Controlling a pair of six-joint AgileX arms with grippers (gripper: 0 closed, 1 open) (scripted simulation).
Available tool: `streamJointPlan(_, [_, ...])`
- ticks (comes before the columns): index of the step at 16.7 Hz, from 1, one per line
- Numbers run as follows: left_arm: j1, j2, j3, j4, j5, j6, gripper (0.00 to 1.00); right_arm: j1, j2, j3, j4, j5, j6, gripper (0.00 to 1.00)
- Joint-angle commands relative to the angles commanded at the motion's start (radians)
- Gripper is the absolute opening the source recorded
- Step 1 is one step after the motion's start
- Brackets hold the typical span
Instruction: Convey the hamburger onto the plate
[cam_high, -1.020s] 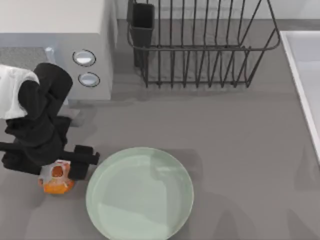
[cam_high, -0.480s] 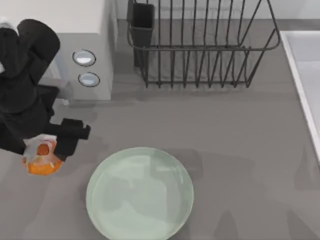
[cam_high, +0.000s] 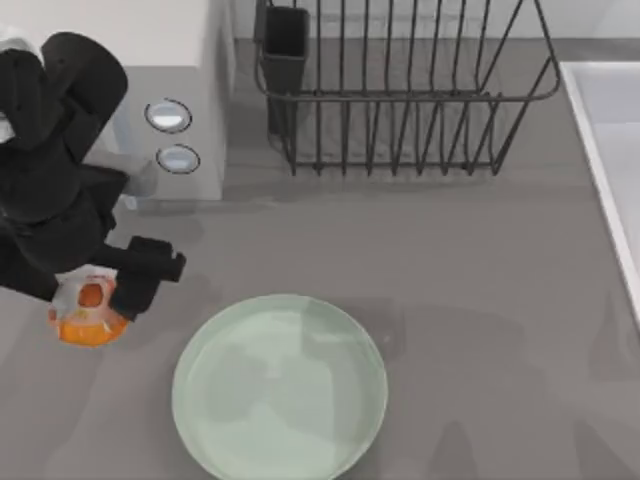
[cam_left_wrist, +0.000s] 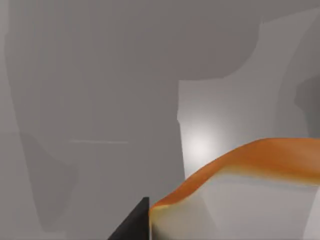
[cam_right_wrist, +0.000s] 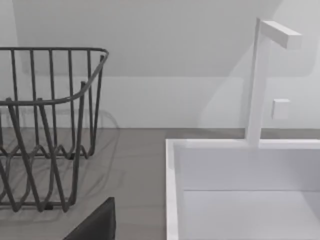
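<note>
The left gripper (cam_high: 92, 300) sits at the top view's left edge, fingers closed on the hamburger (cam_high: 88, 313), which hangs left of the pale green plate (cam_high: 280, 385), apart from its rim. The left wrist view shows the hamburger's (cam_left_wrist: 240, 195) orange edge close up beside one dark fingertip (cam_left_wrist: 132, 225). Farther off, the right wrist view shows a wire dish rack (cam_right_wrist: 50, 125) and white sink (cam_right_wrist: 240, 175).
</note>
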Motion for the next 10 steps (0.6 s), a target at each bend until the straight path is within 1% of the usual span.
streamJointPlan(2, [-0.026,0.022,0.021,-0.009,0.001,0.093,0.0,0.0,0.0,0.0,0.0,0.0,0.0,1.0])
streamJointPlan(5, [-0.075,0.066,0.06,-0.027,0.004,0.312,0.0,0.0,0.0,0.0,0.0,0.0,0.0,1.0])
streamJointPlan(7, [-0.114,0.098,0.083,-0.04,0.006,0.511,0.0,0.0,0.0,0.0,0.0,0.0,0.0,1.0])
streamJointPlan(10, [-0.176,0.141,0.105,-0.055,0.012,0.871,0.0,0.0,0.0,0.0,0.0,0.0,0.0,1.0])
